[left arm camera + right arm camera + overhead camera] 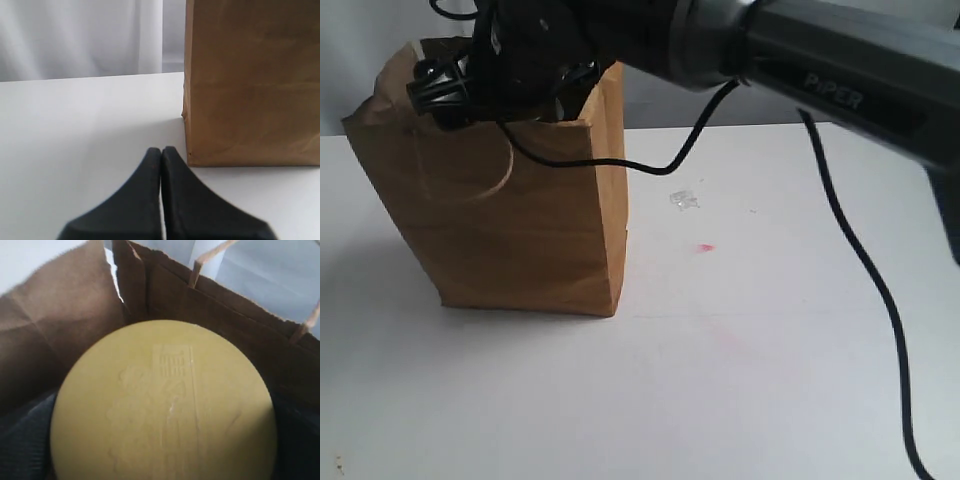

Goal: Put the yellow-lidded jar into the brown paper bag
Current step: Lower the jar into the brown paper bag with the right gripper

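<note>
The brown paper bag stands upright on the left of the white table. My right gripper reaches down into the bag's open mouth from above. In the right wrist view the mustard-yellow lid of the yellow-lidded jar fills the middle, with the bag's dark inner walls around it. Dark fingers show on both sides of the lid, gripping the jar; the jar's body is hidden. My left gripper rests shut and empty well above the table, away from the bag.
The right arm's black cable hangs across the right side of the table. A small clear plastic scrap and red marks lie right of the bag. A white curtain hangs behind the table.
</note>
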Robot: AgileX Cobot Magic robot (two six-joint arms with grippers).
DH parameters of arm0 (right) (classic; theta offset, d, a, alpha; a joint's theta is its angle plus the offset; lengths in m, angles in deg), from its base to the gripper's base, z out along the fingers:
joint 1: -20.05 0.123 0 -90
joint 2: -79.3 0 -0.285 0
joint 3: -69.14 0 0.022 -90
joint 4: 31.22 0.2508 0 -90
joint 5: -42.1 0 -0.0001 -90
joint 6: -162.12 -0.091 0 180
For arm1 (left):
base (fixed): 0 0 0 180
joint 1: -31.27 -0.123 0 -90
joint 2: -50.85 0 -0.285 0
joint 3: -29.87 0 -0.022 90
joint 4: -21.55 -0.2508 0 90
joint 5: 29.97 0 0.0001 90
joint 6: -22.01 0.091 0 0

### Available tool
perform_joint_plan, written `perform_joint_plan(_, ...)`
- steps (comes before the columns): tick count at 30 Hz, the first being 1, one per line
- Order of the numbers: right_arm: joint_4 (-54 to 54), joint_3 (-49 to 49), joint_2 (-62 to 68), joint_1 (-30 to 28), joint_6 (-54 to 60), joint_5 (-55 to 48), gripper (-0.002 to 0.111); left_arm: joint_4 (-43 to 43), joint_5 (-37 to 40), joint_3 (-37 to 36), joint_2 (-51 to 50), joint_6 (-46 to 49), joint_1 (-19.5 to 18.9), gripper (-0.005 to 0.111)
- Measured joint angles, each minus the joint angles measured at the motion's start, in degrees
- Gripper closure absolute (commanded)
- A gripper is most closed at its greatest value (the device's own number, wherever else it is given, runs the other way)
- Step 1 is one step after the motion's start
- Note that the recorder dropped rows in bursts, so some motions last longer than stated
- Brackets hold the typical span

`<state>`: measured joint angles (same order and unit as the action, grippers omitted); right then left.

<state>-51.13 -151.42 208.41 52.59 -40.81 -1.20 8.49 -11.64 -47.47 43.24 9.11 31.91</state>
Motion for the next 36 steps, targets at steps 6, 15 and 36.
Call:
perform_joint_plan(6, 0.1, -0.52, 2.95, 0.0, -0.57, 0.35, 0.108, 0.0, 0.0, 0.0, 0.0, 0.0, 0.0, 0.106)
perform_joint_plan(15, 0.42, -0.63, 7.88, 0.0, -1.01, -0.03, 0.108, 0.0, 0.0, 0.0, 0.0, 0.0, 0.0, 0.106)
perform_joint_plan(36, 0.51, -1.07, 9.14, 0.0, -1.01, -2.72, 0.086, 0.0, 0.0, 0.0, 0.0, 0.0, 0.0, 0.106)
